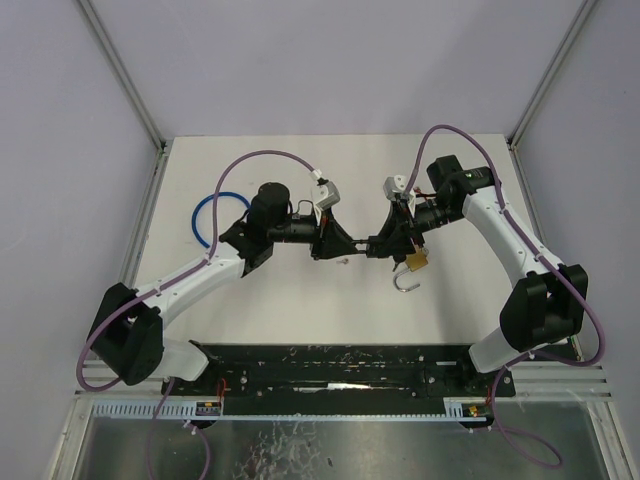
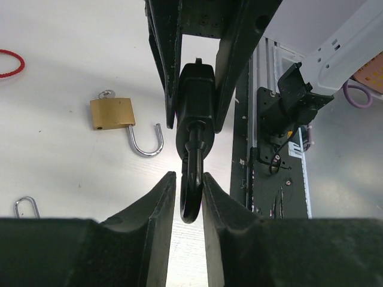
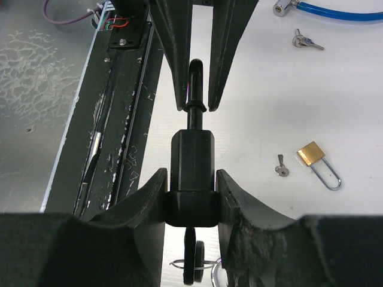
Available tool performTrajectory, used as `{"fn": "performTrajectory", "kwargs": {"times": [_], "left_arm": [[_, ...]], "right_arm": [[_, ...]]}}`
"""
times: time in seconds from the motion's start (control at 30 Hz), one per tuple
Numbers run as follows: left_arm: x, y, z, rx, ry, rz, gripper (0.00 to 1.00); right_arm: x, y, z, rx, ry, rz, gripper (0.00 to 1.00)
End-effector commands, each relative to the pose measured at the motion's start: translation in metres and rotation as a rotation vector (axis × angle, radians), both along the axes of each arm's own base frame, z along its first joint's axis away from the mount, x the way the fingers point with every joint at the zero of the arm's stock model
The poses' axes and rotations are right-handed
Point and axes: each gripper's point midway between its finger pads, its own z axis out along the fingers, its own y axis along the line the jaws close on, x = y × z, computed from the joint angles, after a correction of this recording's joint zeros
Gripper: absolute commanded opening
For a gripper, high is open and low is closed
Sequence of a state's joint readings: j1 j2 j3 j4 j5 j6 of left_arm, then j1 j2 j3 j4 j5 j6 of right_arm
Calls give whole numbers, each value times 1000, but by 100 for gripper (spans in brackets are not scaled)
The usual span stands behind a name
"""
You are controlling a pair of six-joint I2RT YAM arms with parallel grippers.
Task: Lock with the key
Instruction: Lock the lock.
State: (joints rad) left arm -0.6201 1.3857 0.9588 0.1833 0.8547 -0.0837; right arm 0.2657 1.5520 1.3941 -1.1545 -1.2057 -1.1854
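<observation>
On the left wrist feed the left gripper [image 2: 188, 182] has its fingers around a slim black loop [image 2: 190, 212], one pad on each side of it, not yet closed on it. I cannot tell whether that loop is the key's head or a shackle. A short stem joins the loop to the end of the black lock [image 3: 192, 156], a six-sided body. The right gripper [image 3: 191, 176] is clamped around the lock's wider base. At the lock's other end, toward the right palm, I see a thin wire ring [image 3: 206, 264].

The two arms meet nose to nose and hold the lock level above the middle of the surface [image 1: 300, 310].

A brass padlock [image 2: 112, 112] lies on the surface toward the right edge, its shackle swung open like a hook. The right wrist feed shows a long-shackled padlock [image 3: 311, 153] on the far side of the grippers, with a loose key [image 3: 280, 166] just beside it. It is not the same padlock. A blue cable lock [image 1: 215, 215] curls near the left edge, partly under the left arm, with a bunch of keys [image 3: 302, 40] close to its metal end.
</observation>
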Motion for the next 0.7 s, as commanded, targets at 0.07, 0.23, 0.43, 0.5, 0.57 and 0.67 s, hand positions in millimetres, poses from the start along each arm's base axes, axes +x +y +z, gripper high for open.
{"fn": "performTrajectory", "kwargs": {"times": [0.07,0.23,0.43,0.5,0.57,0.67], "left_arm": [[7,0,5,-25,25,37,21],[4,-2,7,-38,47,12,12],[-1,-2,6,-38,67,-15,0],[-1,-2,8,-42,65,-3,0],[2,-1,12,-55,54,19,0],[4,2,21,-95,39,40,0]], "right_arm": [[-9,9,41,121,-67,35,0],[-8,8,38,105,-81,35,0],[-5,8,35,94,-75,25,0],[-4,9,35,97,-62,19,5],[-4,9,33,98,-35,8,21],[-3,10,32,98,-24,2,51]]}}
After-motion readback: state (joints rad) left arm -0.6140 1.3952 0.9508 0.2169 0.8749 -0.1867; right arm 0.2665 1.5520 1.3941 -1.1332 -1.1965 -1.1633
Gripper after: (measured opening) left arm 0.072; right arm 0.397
